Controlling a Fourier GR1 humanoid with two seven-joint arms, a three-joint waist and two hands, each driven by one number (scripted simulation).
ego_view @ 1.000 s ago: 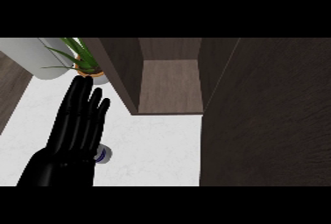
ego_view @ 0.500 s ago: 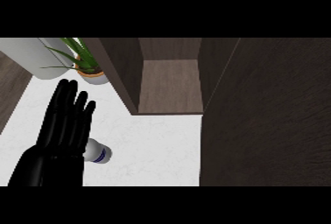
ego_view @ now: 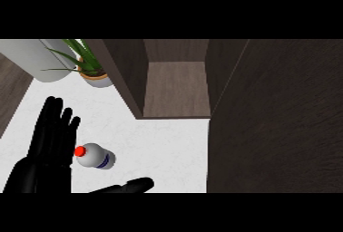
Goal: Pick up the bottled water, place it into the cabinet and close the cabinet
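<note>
Since half a second back, when only a sliver of the bottle (ego_view: 95, 157) peeked from under the left hand (ego_view: 50, 145), now uncovered in full: red cap and most of the white body showing. Hand shifted leftward, now just left of the bottle, fingers straight and spread wide, holding nothing, the nearest fingers touching or almost touching the cap. Bottle on the white counter (ego_view: 161, 140), apparently tilted or lying with cap toward the hand; cannot tell for certain. Not yet grasped.

Below the bottle, at the lower edge, dark thumb of the left hand (ego_view: 127, 186) newly in view, not seen a second ago. Thumb fairly straight, closed on nothing, apart from the bottle.

Judgement: pick-up stage only beginning; uncovering the bottle suggests a re-approach, possibly with the left hand opening its thumb for the grasp.

Up and right of the bottle: cabinet (ego_view: 175, 86), open, wooden floor bare as far as visible. Right of the bottle, well apart: broad dark panel (ego_view: 275, 122), probably the open door. Up from the bottle, left of the cabinet wall: potted plant (ego_view: 87, 68), with a pale grey cylinder (ego_view: 36, 61) beside it.

Nothing between bottle and cabinet opening. Near cabinet side wall to be cleared on the way in.
</note>
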